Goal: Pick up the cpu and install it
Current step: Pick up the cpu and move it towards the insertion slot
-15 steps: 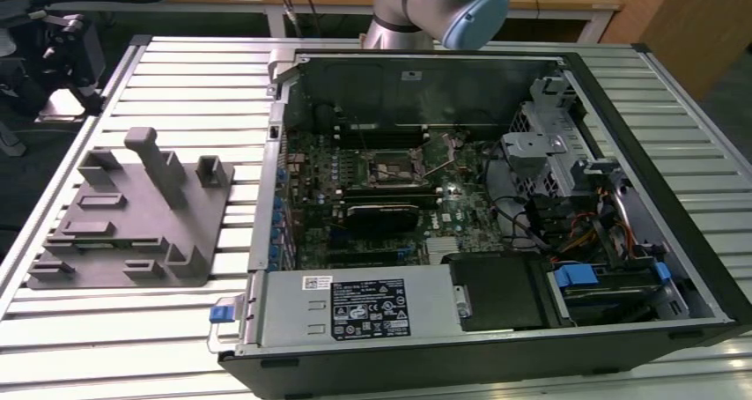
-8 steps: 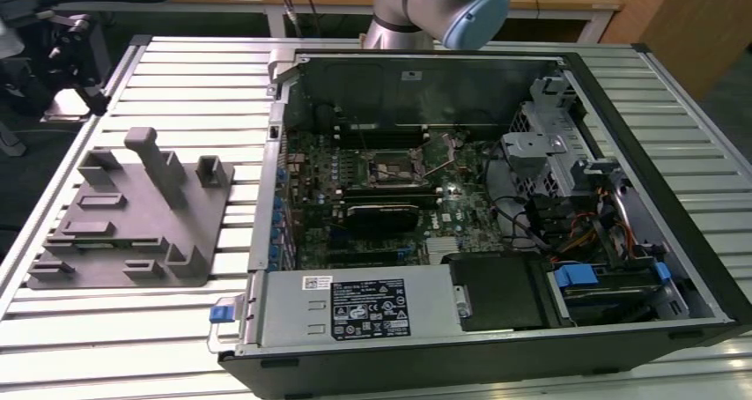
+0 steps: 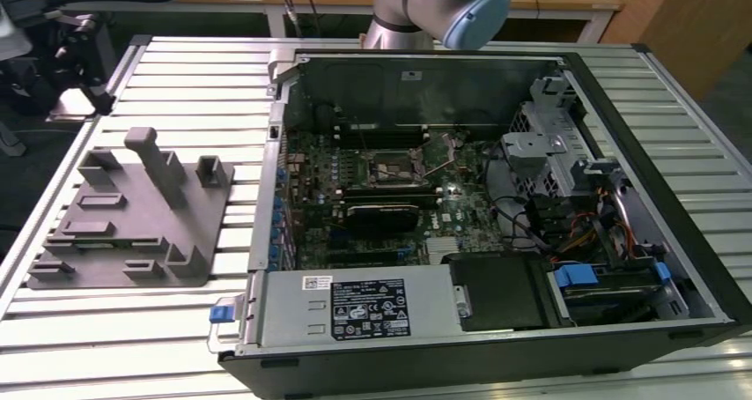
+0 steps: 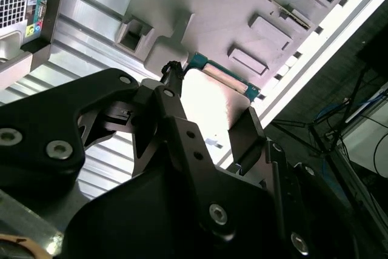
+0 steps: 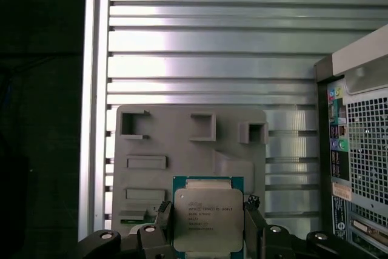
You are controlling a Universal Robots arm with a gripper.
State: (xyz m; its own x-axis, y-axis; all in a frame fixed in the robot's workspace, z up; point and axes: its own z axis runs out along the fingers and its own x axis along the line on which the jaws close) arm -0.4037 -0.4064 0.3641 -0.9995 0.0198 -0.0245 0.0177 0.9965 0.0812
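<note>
The cpu (image 5: 208, 218) is a small square chip with a silvery metal top and a green rim. It sits between the two black fingers of my gripper (image 5: 208, 225), which is shut on it from both sides. In the second wrist view the cpu (image 4: 213, 98) hangs above the grey tray (image 4: 206, 4), apart from it, with one finger (image 4: 171, 110) pressed against its edge. The grey tray (image 5: 182, 141) with its upright posts lies below the chip. On the motherboard inside the open computer case, the cpu socket (image 3: 394, 167) shows in the exterior view.
The grey tray (image 3: 129, 219) lies on the slatted metal table (image 3: 188, 92) at the exterior view's left. The open computer case (image 3: 494, 347) stands beside it, with drive cages and cables at its right. The arm's joint (image 3: 470, 8) is behind the case.
</note>
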